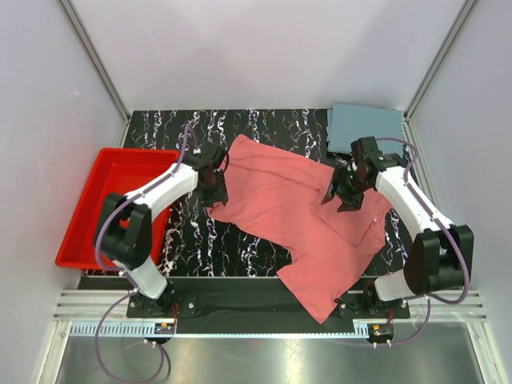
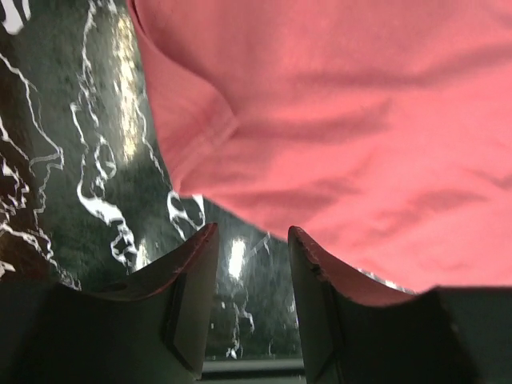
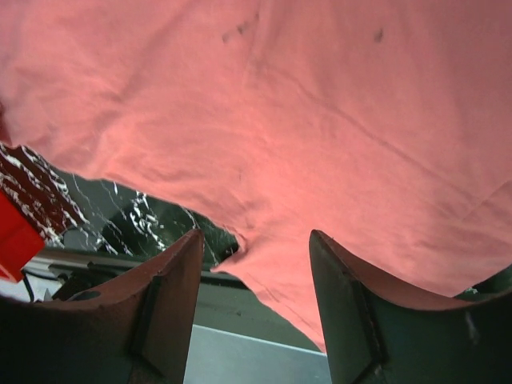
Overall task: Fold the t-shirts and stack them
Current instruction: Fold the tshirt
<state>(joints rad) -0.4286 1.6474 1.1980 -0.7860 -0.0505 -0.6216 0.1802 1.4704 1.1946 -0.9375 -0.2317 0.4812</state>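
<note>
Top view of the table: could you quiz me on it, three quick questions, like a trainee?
1. True or false: the pink shirt lies on the table, outside the tray.
2. Where is the grey shirt? A: far right corner. B: in the tray. C: under the pink shirt.
3. Fill in: the left gripper and right gripper both have jaws ___.
Key: 1 true; 2 A; 3 open.

spread t-shirt on table centre; folded t-shirt far right corner; tray left edge.
</note>
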